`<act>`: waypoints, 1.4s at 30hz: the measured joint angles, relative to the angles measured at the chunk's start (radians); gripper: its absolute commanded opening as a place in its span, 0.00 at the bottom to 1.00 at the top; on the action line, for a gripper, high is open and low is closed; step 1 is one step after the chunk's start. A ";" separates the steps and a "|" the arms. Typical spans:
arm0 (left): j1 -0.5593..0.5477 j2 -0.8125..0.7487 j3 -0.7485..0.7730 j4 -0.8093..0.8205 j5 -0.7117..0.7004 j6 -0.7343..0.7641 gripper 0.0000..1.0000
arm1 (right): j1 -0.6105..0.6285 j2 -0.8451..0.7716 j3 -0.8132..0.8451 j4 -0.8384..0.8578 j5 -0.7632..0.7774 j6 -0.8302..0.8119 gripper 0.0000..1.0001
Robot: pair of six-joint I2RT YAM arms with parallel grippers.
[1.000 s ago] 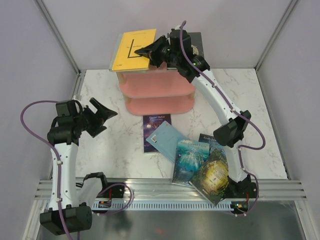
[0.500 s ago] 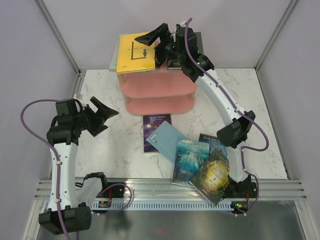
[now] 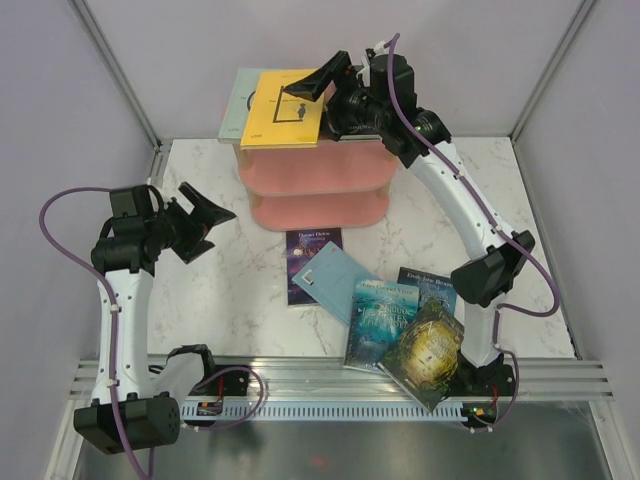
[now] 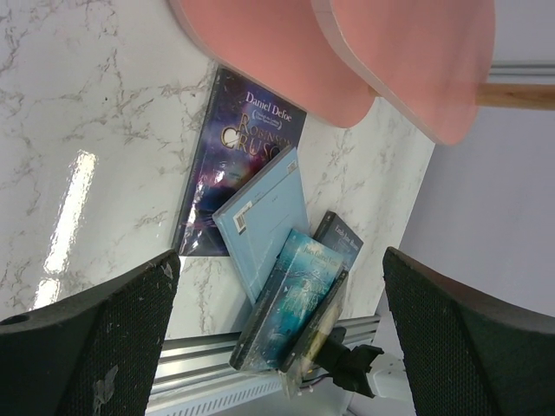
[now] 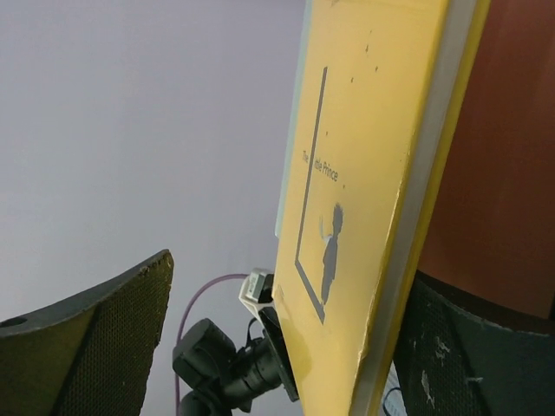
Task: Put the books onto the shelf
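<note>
Since a second ago the right gripper (image 3: 322, 88) has let go of the yellow book (image 3: 283, 112) and lifted, jaws now wide apart astride the book's right edge. In front of the shelf (image 3: 312, 178) five more wait on the table (image 3: 210, 300): green-gold book (image 3: 428, 352), teal book (image 3: 380, 322), dark blue book (image 3: 428, 281), light blue book (image 3: 333, 280), purple book (image 3: 313, 243). Left of the shelf the left gripper (image 3: 215, 228) hovers, jaws apart, empty. On the shelf's top the yellow book rests on a pale book (image 3: 235, 100) overhanging the left end; the lower boards (image 3: 318, 212) look free.
</note>
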 measured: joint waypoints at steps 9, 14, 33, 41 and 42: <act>-0.004 0.005 0.003 0.000 0.000 0.000 1.00 | 0.002 -0.040 -0.018 -0.095 -0.008 -0.064 0.56; -0.004 0.008 0.003 0.000 0.000 0.000 1.00 | 0.002 -0.042 -0.018 -0.115 -0.004 -0.082 0.19; -0.005 0.026 0.003 0.001 0.000 0.000 1.00 | 0.002 0.122 0.134 -0.065 -0.010 0.048 0.01; -0.011 0.034 0.003 0.001 0.000 0.000 1.00 | -0.003 0.147 0.161 0.053 -0.014 0.084 0.98; -0.011 0.034 0.003 0.001 0.000 0.000 1.00 | -0.006 0.133 0.152 0.057 -0.014 0.080 0.98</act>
